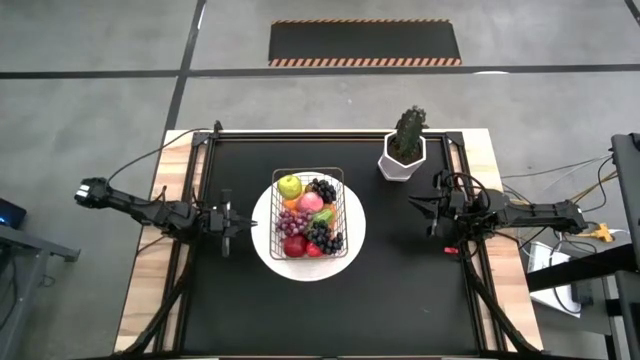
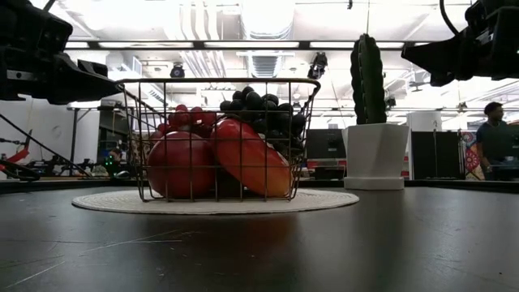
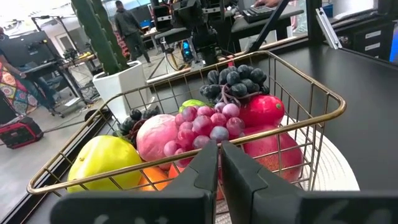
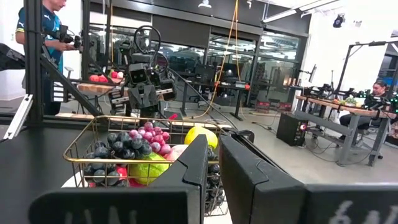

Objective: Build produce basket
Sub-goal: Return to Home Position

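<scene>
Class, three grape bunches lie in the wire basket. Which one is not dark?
The pinkish-red bunch, beside the green apple on the basket's left-arm side. Both dark bunches lie toward the right arm.

Basket, heaped with produce, sits on white plate, blocks table centre. Tall potted plant at far right, near right gripper. Left gripper just beside plate. Black tabletop open along near edge, 2 near corners passable.
</scene>
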Robot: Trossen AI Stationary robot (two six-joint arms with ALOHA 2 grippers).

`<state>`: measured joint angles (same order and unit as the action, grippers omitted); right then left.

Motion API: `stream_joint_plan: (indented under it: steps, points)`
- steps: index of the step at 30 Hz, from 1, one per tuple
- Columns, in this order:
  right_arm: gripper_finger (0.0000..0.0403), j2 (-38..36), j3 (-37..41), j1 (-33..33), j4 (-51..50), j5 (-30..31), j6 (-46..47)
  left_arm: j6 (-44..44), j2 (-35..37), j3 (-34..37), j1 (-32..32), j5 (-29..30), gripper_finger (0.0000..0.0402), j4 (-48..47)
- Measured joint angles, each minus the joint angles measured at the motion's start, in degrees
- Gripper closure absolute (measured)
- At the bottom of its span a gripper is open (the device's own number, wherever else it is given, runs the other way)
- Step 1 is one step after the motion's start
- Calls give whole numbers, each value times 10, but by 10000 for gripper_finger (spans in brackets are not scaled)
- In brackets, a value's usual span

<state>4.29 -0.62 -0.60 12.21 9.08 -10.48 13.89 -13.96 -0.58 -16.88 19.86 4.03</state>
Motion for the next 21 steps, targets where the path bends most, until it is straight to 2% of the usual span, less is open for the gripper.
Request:
stream_joint_plan:
  steps: [21]
  points:
    - [371,0,0,0,0,0,0,0,-6,0,0,0,400,0]
